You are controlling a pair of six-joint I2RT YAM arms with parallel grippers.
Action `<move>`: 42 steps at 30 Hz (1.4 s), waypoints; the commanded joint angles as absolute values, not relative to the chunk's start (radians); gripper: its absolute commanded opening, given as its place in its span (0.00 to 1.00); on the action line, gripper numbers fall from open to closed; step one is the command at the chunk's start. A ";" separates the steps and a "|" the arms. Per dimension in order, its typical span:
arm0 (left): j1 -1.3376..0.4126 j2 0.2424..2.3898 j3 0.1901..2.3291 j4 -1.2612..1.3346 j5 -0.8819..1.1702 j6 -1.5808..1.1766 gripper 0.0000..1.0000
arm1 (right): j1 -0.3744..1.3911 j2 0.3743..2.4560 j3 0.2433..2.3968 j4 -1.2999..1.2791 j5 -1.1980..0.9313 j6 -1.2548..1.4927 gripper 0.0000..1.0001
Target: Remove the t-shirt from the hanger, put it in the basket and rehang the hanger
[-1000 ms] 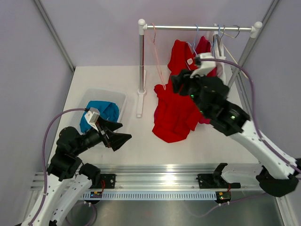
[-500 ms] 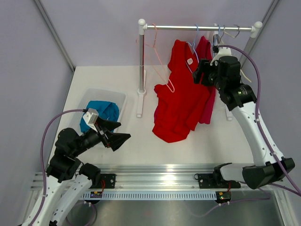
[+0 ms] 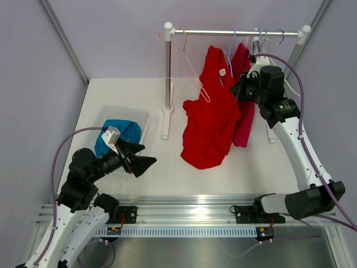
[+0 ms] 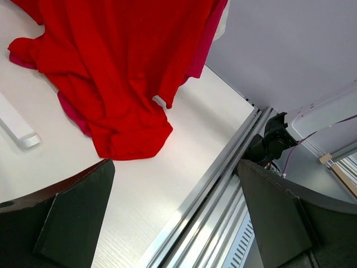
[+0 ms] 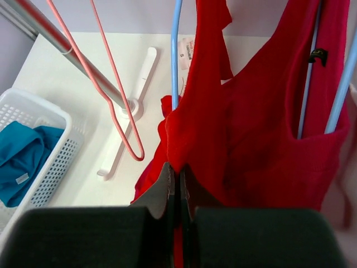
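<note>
1. T-shirt [image 3: 215, 120]: red, hanging below the far rail [image 3: 234, 33], right of centre. Its upper part appears to sit on the blue hanger [image 5: 174, 61], and its lower part lies bunched on the table [image 3: 128, 89]
2. Right gripper [image 5: 175, 170]: jaws closed to a narrow line, pinching a fold of the t-shirt just below the neck opening, beside the blue hanger's shaft
3. Left gripper [image 3: 147, 156]: jaws wide with nothing between them, well above the near left of the table, well apart from the t-shirt
4. Step in hand, as judged: just closing the right gripper on the t-shirt
5. Risk: the pinch takes only a thin fold, so a sharp pull may let the fabric slip out
6. Risk: the hanger only hooks over the rail, so an upward pull may lift it off together with the t-shirt
7. Risk: the magenta garment [image 3: 245, 125] hangs touching the t-shirt on its right and may be dragged along by friction
8. Risk: the empty pink hanger [image 5: 114, 95] hangs to the left, and a leftward sweep may snag it
</note>
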State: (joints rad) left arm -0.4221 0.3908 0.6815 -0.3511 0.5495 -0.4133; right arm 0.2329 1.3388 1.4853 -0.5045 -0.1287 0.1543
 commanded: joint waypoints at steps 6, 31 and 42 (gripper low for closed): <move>-0.426 0.459 0.730 -0.305 0.571 -0.457 0.99 | 0.232 1.214 1.450 -0.345 -0.146 0.161 0.00; -0.743 0.952 1.218 -0.132 0.352 -0.695 0.98 | 0.534 0.741 0.904 -0.086 0.110 0.317 0.00; -0.926 1.365 1.495 -0.132 0.181 -0.655 0.84 | 0.779 0.535 0.781 -0.190 0.230 0.353 0.00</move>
